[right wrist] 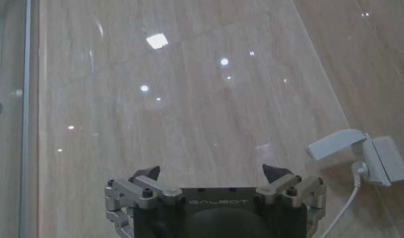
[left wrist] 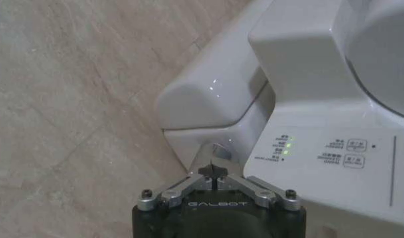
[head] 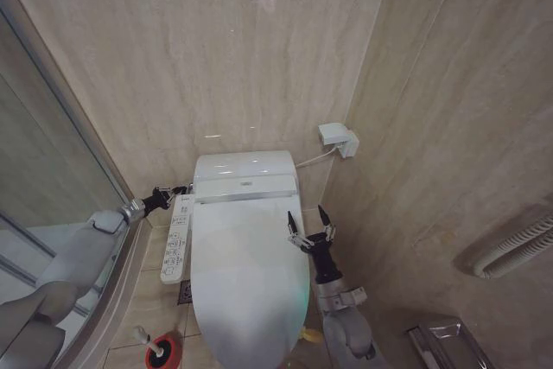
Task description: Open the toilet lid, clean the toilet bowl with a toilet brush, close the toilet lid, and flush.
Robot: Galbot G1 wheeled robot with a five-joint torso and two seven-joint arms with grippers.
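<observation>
toilet lid (head: 246,274): glossy white elongated oval, closed over toilet bowl (left wrist: 202,99) | left gripper (head: 179,189): fingers together, beside the bowl's rear by the button panel (head: 176,239) | right gripper (head: 312,224): spread wide, just right of lid | toilet brush (head: 149,342): in red holder (head: 166,353), left of lid's front, partly cut off

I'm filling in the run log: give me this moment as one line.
toilet lid: closed | toilet brush: in holder | left gripper: shut, at bowl's rear-left | right gripper: open, idle beside lid

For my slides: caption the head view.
Toilet lid closed; shut left gripper at the toilet's rear side, open right gripper beside it.
</observation>
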